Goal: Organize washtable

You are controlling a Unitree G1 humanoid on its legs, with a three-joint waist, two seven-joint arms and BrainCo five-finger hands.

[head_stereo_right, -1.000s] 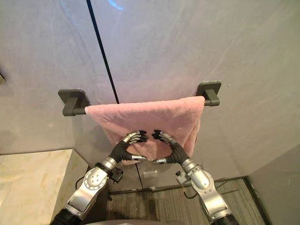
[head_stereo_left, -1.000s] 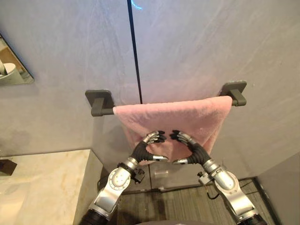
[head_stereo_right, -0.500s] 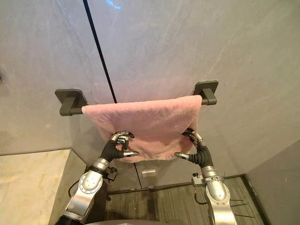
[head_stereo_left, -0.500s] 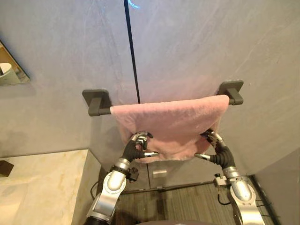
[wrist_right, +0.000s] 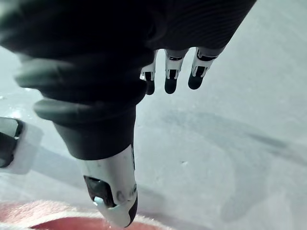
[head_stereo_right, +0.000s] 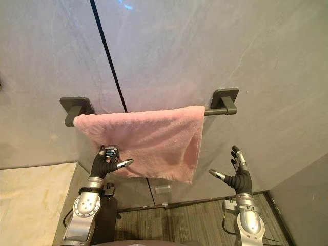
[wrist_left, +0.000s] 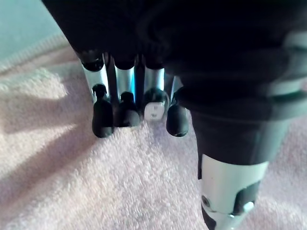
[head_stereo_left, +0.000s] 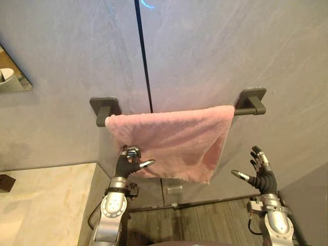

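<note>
A pink towel (head_stereo_left: 174, 143) hangs over a dark bar (head_stereo_left: 245, 110) fixed between two brackets on the grey wall. It sits toward the bar's left end, and the right end of the bar is bare. My left hand (head_stereo_left: 125, 164) is at the towel's lower left edge with fingers (wrist_left: 124, 103) curled against the cloth (wrist_left: 120, 191) and thumb sticking out. Well to the right of the towel and below the right bracket (head_stereo_left: 252, 100), my right hand (head_stereo_left: 262, 177) is open with fingers (wrist_right: 170, 72) spread, touching nothing.
A marble countertop (head_stereo_left: 46, 200) lies at the lower left, with a small dark object (head_stereo_left: 5, 183) at its edge. A mirror corner (head_stereo_left: 13, 77) shows on the left wall. A black seam (head_stereo_left: 143, 56) runs down the wall. Wood flooring (head_stereo_left: 205, 220) lies below.
My right hand let go of the towel's right edge and moved away to the right. My left hand moved left with the towel, which slid left along the bar.
</note>
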